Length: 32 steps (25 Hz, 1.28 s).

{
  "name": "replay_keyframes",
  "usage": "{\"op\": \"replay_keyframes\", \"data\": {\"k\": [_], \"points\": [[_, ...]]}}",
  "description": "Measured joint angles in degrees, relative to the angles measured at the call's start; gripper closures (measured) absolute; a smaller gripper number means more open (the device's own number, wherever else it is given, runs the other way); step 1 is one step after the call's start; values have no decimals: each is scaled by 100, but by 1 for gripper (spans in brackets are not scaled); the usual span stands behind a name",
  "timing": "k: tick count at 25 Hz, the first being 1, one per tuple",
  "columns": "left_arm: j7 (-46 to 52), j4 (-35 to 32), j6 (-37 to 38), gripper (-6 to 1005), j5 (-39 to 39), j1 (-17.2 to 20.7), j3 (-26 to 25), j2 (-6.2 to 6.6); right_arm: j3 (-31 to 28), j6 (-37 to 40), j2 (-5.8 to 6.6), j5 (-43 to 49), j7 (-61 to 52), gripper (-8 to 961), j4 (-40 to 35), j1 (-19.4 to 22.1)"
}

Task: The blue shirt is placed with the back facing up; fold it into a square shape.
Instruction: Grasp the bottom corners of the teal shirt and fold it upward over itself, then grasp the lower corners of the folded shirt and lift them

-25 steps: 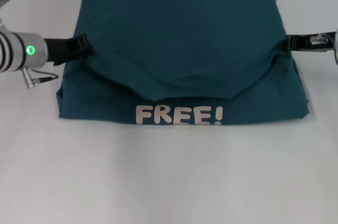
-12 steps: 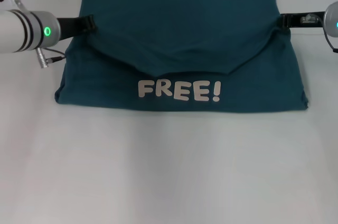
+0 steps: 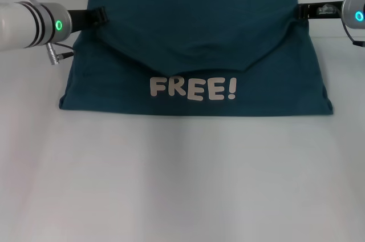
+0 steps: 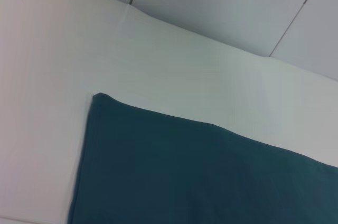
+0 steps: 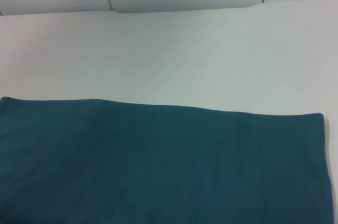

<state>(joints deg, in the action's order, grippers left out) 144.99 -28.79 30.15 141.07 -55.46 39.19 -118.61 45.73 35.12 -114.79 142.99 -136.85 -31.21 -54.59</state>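
The blue shirt lies folded on the white table, dark teal, with pale "FREE!" lettering near its front edge. A folded-over flap sags in a curve across its middle. My left gripper is shut on the flap's left corner, near the shirt's far left. My right gripper is shut on the flap's right corner, near the far right. Both hold their corners just above the cloth. The left wrist view shows the blue shirt and one of its corners, and the right wrist view shows the blue shirt with a straight edge; neither shows fingers.
The white table spreads wide in front of the shirt. A grey cable plug hangs under my left wrist. Grey wall panels rise behind the table's far edge.
Both grippers have carried the flap's corners away from me toward the shirt's far edge. The flap's sagging edge has drawn back and the lettering now lies fully uncovered.
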Motion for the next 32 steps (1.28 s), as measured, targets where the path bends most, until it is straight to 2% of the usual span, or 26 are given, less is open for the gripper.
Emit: {"op": "replay_keyframes", "data": {"k": [10, 12, 16, 22, 24, 25, 29, 32], "points": [[27, -18, -78, 981, 0, -14, 1, -13, 51, 4, 42, 9, -105, 865, 36, -84], [-36, -17, -106, 981, -1, -19, 120, -45, 197, 45, 98, 170, -382, 864, 153, -151], [-88, -22, -187, 980, -3, -11, 366, -73, 243, 97, 117, 393, -583, 862, 167, -185], [-51, 2, -356, 980, -46, 47, 323, -92, 199, 284, 174, 449, -637, 859, 168, -166], [-29, -63, -358, 774, -65, 115, 293, -94, 182, 277, 203, 450, -724, 858, 169, -100], [-6, -109, -346, 741, -89, 169, 288, -96, 178, 274, 222, 448, -765, 857, 166, -65], [37, -306, -170, 609, -248, 391, 288, -149, 165, 461, 312, 413, -857, 695, 124, 114], [41, -631, 185, 477, -388, 638, 289, -221, 38, 965, 338, 300, -885, 559, -77, 319]]}}
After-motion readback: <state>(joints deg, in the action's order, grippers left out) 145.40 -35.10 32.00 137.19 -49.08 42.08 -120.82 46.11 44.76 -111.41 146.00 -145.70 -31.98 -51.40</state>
